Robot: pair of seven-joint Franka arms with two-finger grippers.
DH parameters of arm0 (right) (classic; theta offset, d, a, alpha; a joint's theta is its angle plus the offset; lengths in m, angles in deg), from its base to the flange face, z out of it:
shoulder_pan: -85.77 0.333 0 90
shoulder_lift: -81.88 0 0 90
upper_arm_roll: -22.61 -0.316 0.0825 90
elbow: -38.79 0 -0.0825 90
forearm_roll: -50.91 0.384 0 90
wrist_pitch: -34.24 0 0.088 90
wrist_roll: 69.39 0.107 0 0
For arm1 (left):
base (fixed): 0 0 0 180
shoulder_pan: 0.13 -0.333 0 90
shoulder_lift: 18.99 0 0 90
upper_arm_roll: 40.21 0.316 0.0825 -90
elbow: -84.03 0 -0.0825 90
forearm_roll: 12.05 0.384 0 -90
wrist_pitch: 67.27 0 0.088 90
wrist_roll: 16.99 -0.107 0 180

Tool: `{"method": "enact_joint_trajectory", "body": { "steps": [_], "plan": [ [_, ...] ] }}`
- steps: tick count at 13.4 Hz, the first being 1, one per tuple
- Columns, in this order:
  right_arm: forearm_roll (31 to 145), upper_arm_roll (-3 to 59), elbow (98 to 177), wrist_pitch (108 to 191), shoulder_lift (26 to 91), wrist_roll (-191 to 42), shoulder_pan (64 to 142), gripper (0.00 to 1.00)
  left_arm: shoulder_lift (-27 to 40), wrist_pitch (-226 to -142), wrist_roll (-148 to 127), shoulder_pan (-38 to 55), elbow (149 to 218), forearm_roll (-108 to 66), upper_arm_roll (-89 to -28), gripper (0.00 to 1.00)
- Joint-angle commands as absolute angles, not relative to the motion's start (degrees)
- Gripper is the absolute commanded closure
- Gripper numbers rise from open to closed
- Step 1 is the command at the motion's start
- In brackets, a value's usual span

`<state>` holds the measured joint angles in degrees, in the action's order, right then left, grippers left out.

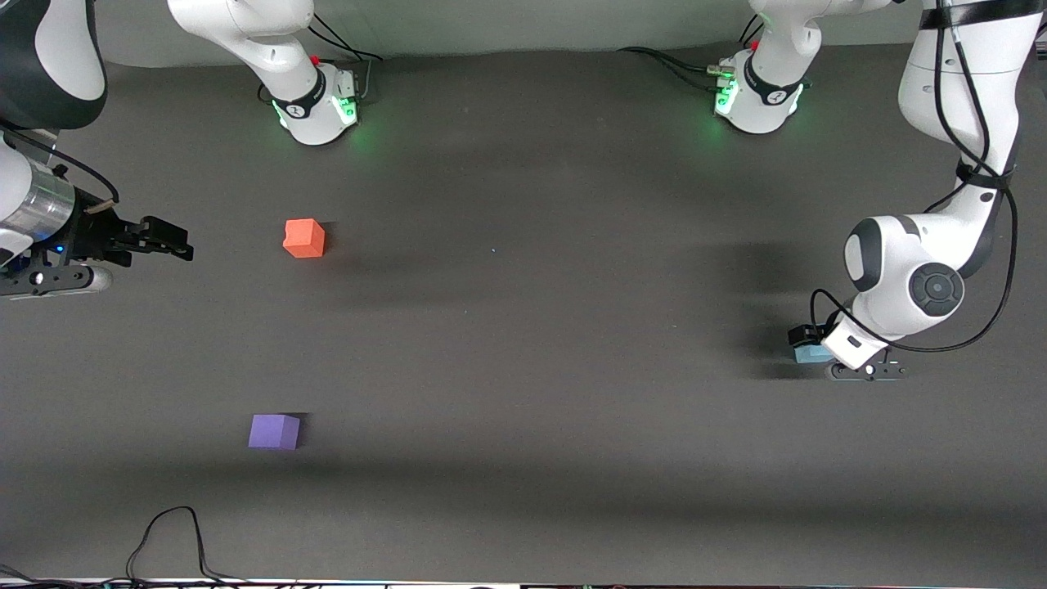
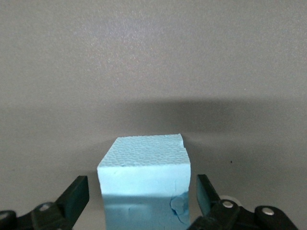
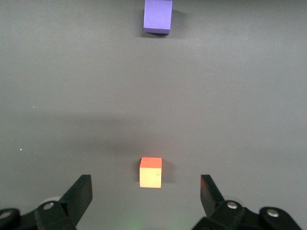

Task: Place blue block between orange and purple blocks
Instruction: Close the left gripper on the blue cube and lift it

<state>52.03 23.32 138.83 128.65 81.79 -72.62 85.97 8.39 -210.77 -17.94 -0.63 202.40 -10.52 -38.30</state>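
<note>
Chipped sky-blue block [image 2: 145, 179] at left arm's end, orange block [image 1: 304, 238], purple block [image 1: 274, 431] nearer camera

Even, moderate light and sharp focus throughout.
Soft shadows spread across the dark table [image 1: 523, 343] at center and lower frame of the front view; green glow marks the arm bases [image 1: 321, 110] along its top edge; the wrist views look slightly grainy.

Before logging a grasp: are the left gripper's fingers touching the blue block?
Apart. The left wrist view shows table in a gap between each of the fingers and the blue block.
</note>
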Motion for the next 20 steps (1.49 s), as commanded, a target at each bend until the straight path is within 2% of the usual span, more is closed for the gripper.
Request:
{"method": "enact_joint_trajectory", "body": {
  "steps": [1,3,4,5,8,9,13,14,17,20],
  "plan": [
    [51.96,23.75,139.69,129.42,82.41,-73.52,86.56,0.00,7.46,-210.45,-16.03,-0.30,203.47,-9.94,-38.37,0.17],
    [51.96,23.75,139.69,129.42,82.49,-73.61,86.56,0.00,7.46,-208.96,-15.58,-0.30,203.29,-9.94,-38.37,0.54],
    [51.96,23.75,139.69,129.42,82.41,-73.52,86.56,0.00,7.46,-208.87,-15.49,-0.39,203.21,-9.94,-38.37,0.68],
    [51.96,23.75,139.69,129.42,82.41,-73.52,86.56,0.00,7.46,-208.78,-15.41,-0.39,203.21,-9.94,-38.37,0.73],
    [51.96,23.75,139.69,129.42,82.58,-73.61,86.56,0.00,6.94,-208.43,-15.84,-0.57,202.07,-9.94,-38.37,0.73],
    [51.96,23.75,139.69,129.42,82.49,-73.61,86.56,0.00,5.89,-205.38,-16.19,-0.83,200.58,-9.94,-38.37,0.73],
    [51.96,23.84,139.69,129.42,82.67,-73.78,86.47,0.00,3.77,-179.14,-16.64,-0.66,182.51,-9.94,-38.45,0.73],
    [51.96,23.84,139.69,129.42,82.67,-73.70,86.47,0.00,3.77,-174.72,-16.29,-0.39,178.46,-10.03,-38.63,0.73],
    [51.96,23.93,139.77,129.33,82.58,-73.79,86.47,0.00,3.77,-165.74,-13.05,2.06,170.45,-10.91,-40.64,0.73],
    [51.96,23.84,139.77,129.33,82.58,-73.70,86.47,0.00,4.12,-164.31,1.85,7.94,166.65,-11.09,-45.37,0.73]
  ]
}}
